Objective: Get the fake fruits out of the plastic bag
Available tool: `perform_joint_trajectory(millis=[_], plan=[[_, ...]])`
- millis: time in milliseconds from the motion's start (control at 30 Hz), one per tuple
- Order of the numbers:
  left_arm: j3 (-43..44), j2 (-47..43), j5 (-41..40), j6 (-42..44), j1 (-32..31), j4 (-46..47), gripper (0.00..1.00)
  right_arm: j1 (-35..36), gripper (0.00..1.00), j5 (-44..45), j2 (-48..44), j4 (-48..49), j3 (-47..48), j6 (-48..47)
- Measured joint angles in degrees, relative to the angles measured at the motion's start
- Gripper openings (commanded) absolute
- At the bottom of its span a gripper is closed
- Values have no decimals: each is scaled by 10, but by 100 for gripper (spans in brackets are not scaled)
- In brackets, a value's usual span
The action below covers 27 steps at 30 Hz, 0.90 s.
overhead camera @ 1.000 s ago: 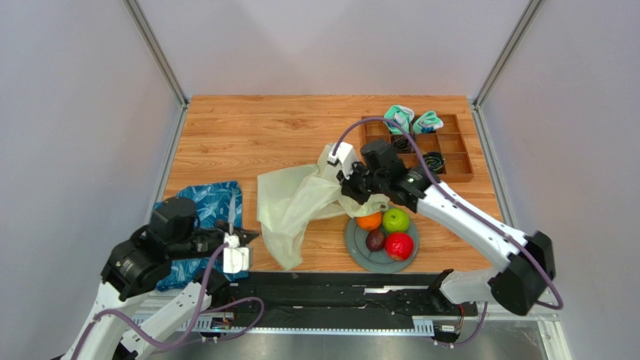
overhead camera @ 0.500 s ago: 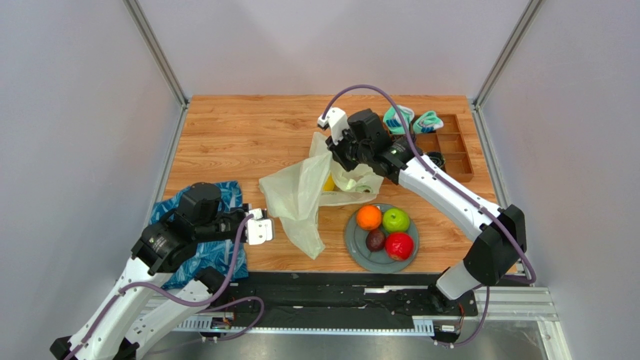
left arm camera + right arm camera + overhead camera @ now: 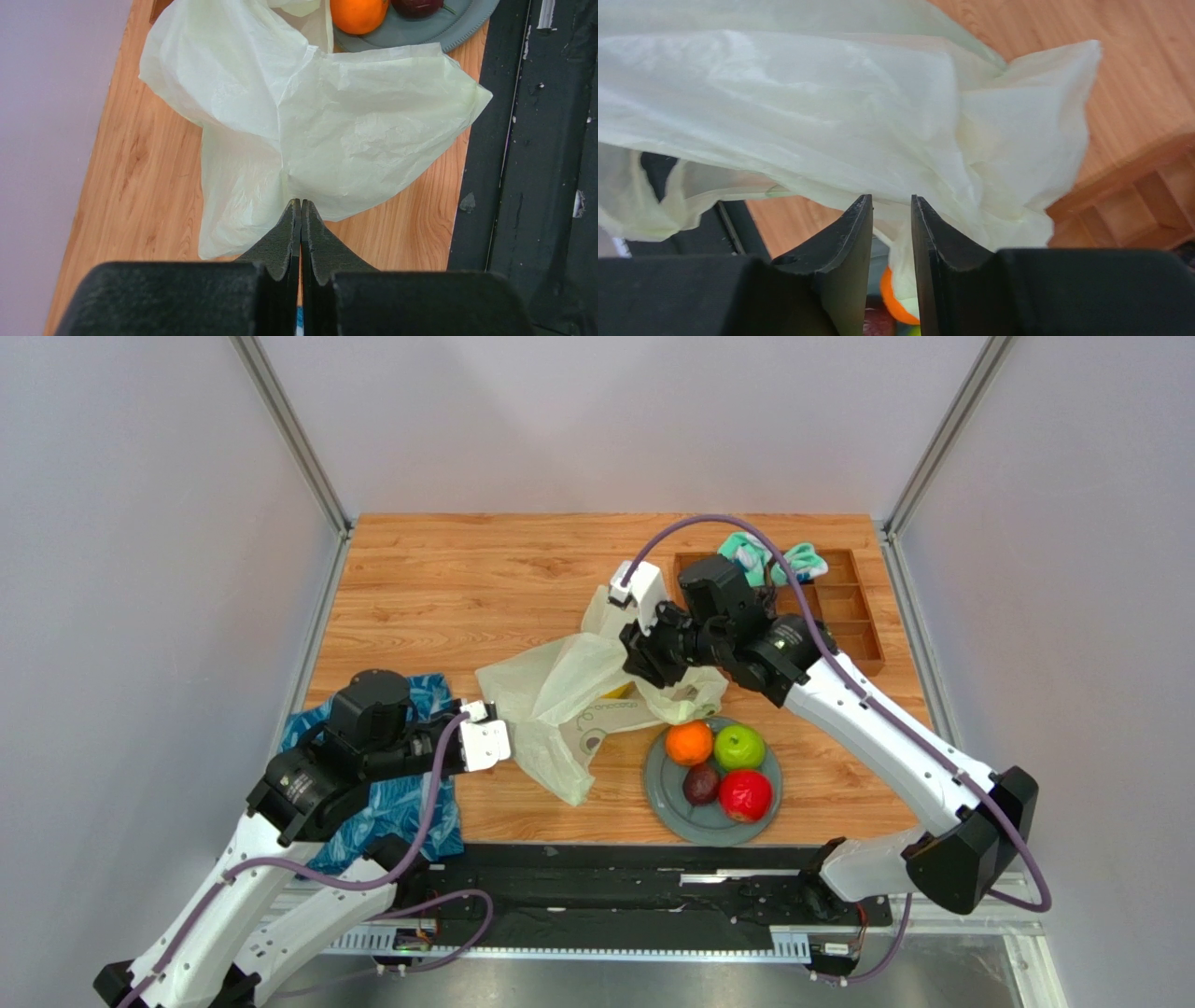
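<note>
The pale yellow-green plastic bag (image 3: 561, 693) is between my two grippers at mid-table. My right gripper (image 3: 648, 653) is partly open at the bag's upper end and does not hold it; in the right wrist view the film (image 3: 808, 105) lies beyond the narrowly parted jaws (image 3: 891, 203). My left gripper (image 3: 502, 742) is shut at the bag's near-left edge; in the left wrist view the creases of the bag (image 3: 337, 112) run to its tips (image 3: 300, 203). A yellow fruit (image 3: 617, 692) shows faintly inside the bag. An orange (image 3: 689, 744), green apple (image 3: 739, 748), dark fruit (image 3: 701, 784) and red apple (image 3: 745, 795) lie on a grey plate (image 3: 718, 825).
A blue leaf-patterned bag (image 3: 400, 805) lies under my left arm. A wooden compartment tray (image 3: 839, 623) with rolled teal-and-white socks (image 3: 772, 556) stands at the back right. A black rail (image 3: 631, 875) runs along the near edge.
My right gripper moved up and slightly back at the bag's top end. My left gripper moved back and right from the blue bag to the plastic bag's edge.
</note>
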Motion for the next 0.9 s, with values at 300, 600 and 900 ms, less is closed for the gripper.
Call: perform_joint_trajectory(millis=[300, 600, 900], plan=[[10, 17, 2, -15, 0, 5, 0, 38, 23, -75, 39, -15, -25, 14], [15, 19, 2, -21, 0, 10, 0, 38, 36, -57, 64, -52, -3, 33], [16, 35, 4, -50, 0, 43, 0, 38, 15, -122, 33, -84, -4, 7]])
